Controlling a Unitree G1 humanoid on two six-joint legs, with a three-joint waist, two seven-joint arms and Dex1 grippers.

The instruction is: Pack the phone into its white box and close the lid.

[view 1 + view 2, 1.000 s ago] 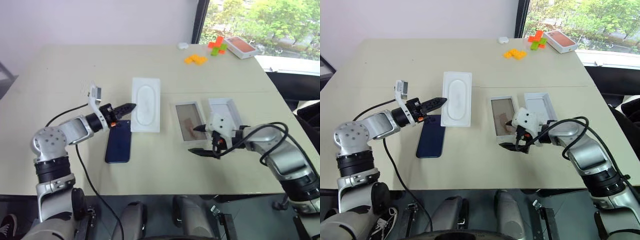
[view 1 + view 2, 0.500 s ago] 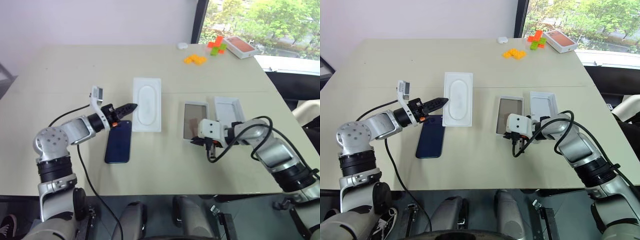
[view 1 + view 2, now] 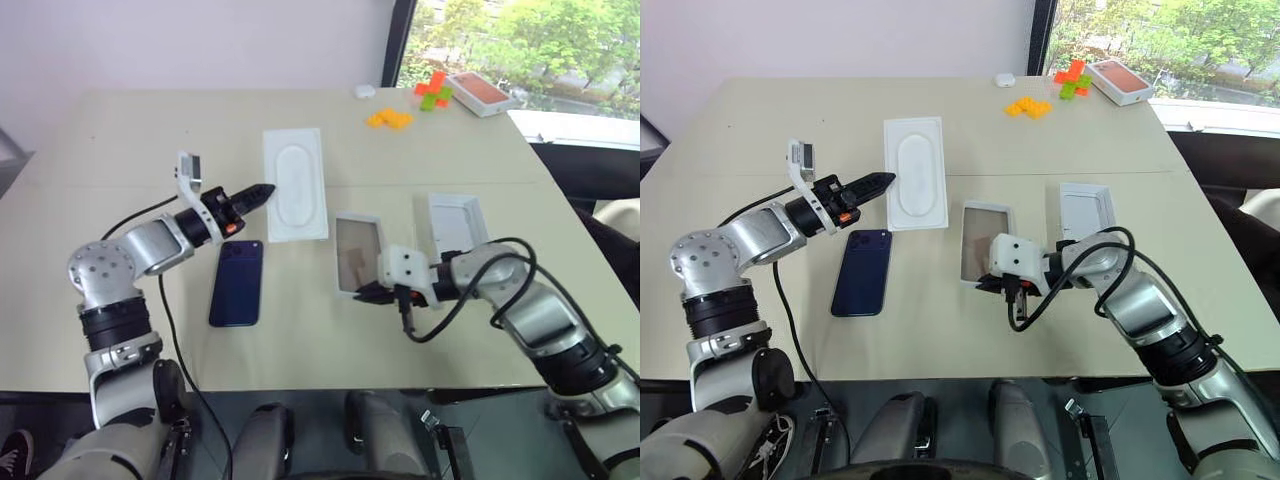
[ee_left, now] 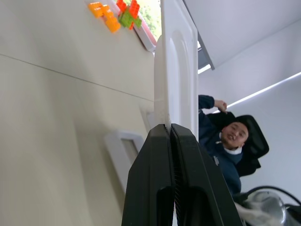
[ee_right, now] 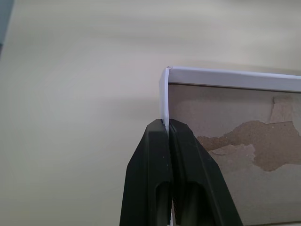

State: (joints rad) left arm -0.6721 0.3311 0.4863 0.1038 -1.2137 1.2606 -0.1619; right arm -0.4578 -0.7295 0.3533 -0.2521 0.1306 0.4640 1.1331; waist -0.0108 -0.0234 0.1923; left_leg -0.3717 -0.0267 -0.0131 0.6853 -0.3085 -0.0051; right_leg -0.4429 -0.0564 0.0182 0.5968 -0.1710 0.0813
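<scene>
My right gripper (image 3: 990, 283) is pinched on the near wall of the white box (image 3: 983, 241), centre frame: light, stiff card, best held by its rim. My left gripper (image 3: 880, 181) clamps the insert (image 3: 915, 185). The phone (image 3: 862, 271), lower left, looks slick.

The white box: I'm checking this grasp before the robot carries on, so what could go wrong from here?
1. The right gripper pinches only a thin wall at one corner of the white box, so the box might swivel or slip free.
2. The left gripper likewise holds the insert by its edge; it could sag or drop onto the phone just beside it.
3. The lid lies close to the right arm, whose cable may snag it.
</scene>
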